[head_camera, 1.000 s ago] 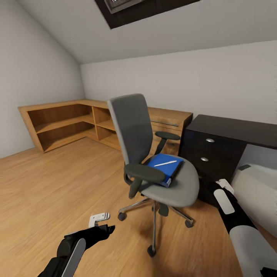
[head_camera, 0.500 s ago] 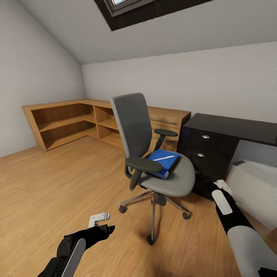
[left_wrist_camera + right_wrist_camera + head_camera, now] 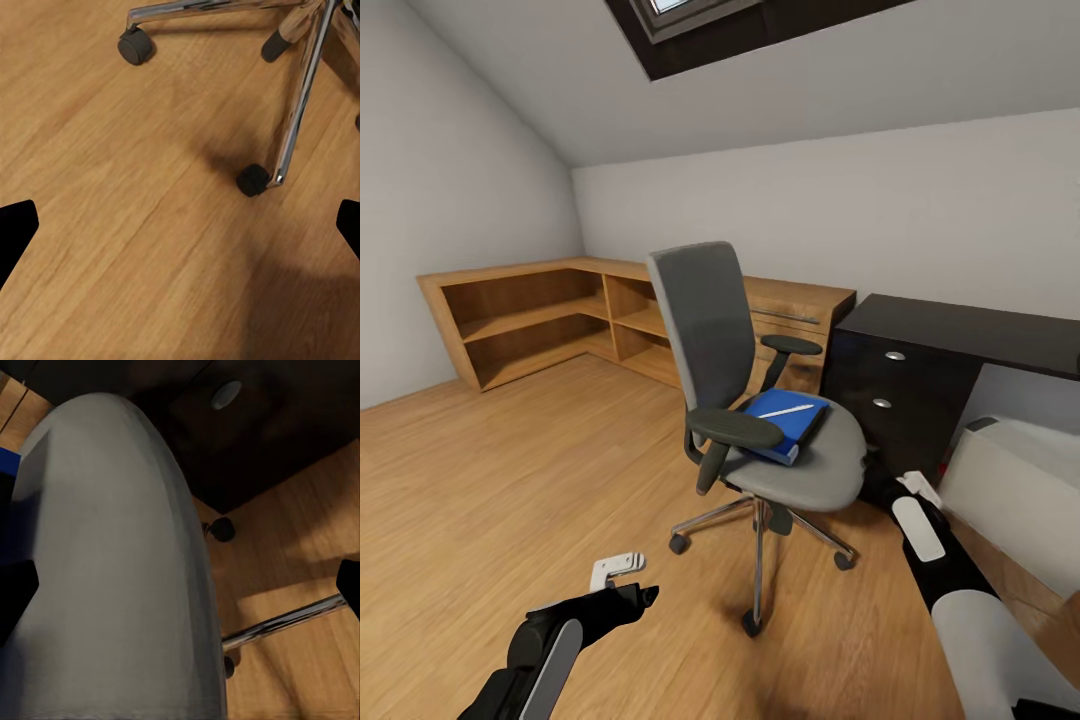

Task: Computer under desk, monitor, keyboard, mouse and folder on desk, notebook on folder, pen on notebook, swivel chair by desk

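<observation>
Grey swivel chair [image 3: 760, 400]; blue folder [image 3: 785, 420]; white pen [image 3: 788, 410]; black desk [image 3: 940, 380].

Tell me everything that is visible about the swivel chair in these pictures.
The swivel chair has a tall grey backrest, a rounded grey seat, two dark padded armrests and a shiny metal star base on small black casters. It stands upright on the wooden floor, beside the dark desk and apart from it. A blue folder lies flat on the seat, with a white pen on top. Neither gripper touches the chair.
</observation>
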Controlling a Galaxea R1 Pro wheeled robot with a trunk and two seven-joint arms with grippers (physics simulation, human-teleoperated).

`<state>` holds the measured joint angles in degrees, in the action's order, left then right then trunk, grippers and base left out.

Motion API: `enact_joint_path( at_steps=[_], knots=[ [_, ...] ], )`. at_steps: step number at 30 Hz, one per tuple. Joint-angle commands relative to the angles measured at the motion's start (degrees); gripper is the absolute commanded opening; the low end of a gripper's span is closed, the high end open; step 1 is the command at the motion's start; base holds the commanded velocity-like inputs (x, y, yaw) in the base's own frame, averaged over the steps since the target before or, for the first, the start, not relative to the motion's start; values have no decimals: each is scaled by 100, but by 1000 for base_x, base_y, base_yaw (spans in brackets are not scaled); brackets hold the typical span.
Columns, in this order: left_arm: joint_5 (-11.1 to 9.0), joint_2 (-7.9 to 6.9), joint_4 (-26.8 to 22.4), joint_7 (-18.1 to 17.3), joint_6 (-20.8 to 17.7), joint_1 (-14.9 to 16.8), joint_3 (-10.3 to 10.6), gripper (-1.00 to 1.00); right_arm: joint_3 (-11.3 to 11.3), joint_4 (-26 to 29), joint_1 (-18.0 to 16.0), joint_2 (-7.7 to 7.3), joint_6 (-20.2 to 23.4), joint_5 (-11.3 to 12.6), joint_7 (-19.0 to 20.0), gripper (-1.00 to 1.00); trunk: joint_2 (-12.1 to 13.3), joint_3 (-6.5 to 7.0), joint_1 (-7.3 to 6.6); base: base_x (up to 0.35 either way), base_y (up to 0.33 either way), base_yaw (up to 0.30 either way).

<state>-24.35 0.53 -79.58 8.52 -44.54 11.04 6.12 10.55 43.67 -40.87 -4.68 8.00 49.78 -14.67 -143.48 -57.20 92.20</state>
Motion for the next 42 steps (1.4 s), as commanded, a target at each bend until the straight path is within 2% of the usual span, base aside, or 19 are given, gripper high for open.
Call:
enact_joint_path(
  at_steps=[1,13,42],
  knots=[
    [-61,0,-8,54,-18,3,4,100,3,12,6,13,27,32,-29,100,-2,-6,-1,0,0,0],
    [-61,-1,-23,54,-20,3,4,100,2,18,44,76,19,23,-30,100,-2,-4,-1,0,0,24],
    [-61,0,-23,53,-19,3,10,100,7,27,44,65,17,14,-27,100,-2,80,-1,0,0,252]
  ],
)
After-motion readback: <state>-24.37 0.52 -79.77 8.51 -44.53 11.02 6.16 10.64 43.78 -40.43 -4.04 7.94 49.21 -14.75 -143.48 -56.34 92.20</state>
